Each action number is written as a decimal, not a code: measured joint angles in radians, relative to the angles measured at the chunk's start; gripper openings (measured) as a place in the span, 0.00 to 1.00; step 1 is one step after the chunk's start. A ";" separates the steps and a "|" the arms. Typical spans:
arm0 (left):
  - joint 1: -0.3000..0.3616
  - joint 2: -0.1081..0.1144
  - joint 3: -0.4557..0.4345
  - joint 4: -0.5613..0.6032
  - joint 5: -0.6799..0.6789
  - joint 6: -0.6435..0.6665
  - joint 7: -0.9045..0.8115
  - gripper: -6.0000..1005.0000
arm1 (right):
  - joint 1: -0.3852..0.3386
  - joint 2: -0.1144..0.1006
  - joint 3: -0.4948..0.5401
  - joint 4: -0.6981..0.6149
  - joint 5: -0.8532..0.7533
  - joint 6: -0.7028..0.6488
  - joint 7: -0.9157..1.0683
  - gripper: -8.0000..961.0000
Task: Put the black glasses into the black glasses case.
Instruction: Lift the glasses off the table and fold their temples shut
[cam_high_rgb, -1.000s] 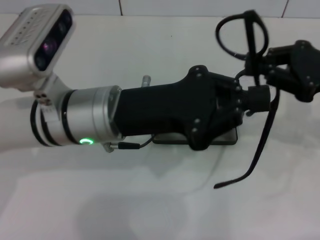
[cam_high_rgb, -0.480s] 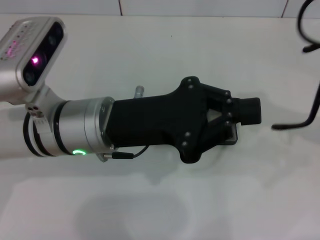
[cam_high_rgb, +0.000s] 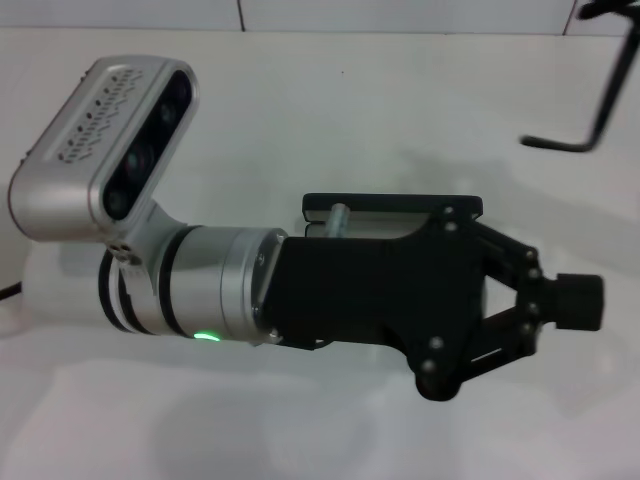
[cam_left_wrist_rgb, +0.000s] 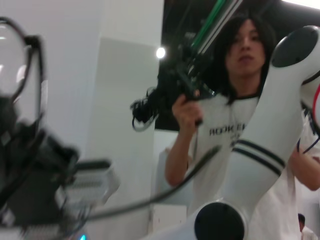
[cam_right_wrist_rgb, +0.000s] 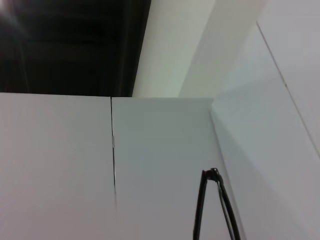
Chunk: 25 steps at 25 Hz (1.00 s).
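in the head view the left tool (cam_high_rgb: 580, 302) is held high over the middle of the white desk (cam_high_rgb: 300, 110), its arm reaching in from the left edge, its fingertips (cam_high_rgb: 575, 302) pressed together with nothing between them. the black glasses case (cam_high_rgb: 390, 207) sits on the desk just behind the tool's body, only its far rim and a strip of lighter inside showing past the arm. the black glasses (cam_high_rgb: 595, 100) hang in the air at the far right corner, one temple arm angling down and bending toward the middle; whatever holds them lies past the frame edge, so i cannot tell the right tool's state. bare desk spreads along the far edge, the near edge and to the right of the tool.

in the left wrist view the glasses (cam_left_wrist_rgb: 22, 55) show at one side, blurred, one lens rim clear; a person (cam_left_wrist_rgb: 235, 115) stands beyond with a white robot arm (cam_left_wrist_rgb: 260, 150) in front.

in the right wrist view only two slim temple arms of the glasses (cam_right_wrist_rgb: 215, 205) rise against a pale wall (cam_right_wrist_rgb: 160, 150).
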 joint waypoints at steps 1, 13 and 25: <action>-0.002 0.000 0.031 0.000 -0.035 -0.001 0.023 0.04 | 0.015 -0.001 -0.013 0.036 0.000 0.004 -0.023 0.12; 0.016 0.000 0.080 -0.029 -0.217 -0.009 0.098 0.04 | 0.052 0.011 -0.273 0.129 0.004 0.143 -0.161 0.12; 0.021 0.000 0.081 -0.116 -0.318 -0.012 0.102 0.04 | 0.044 0.010 -0.323 0.143 -0.001 0.179 -0.164 0.12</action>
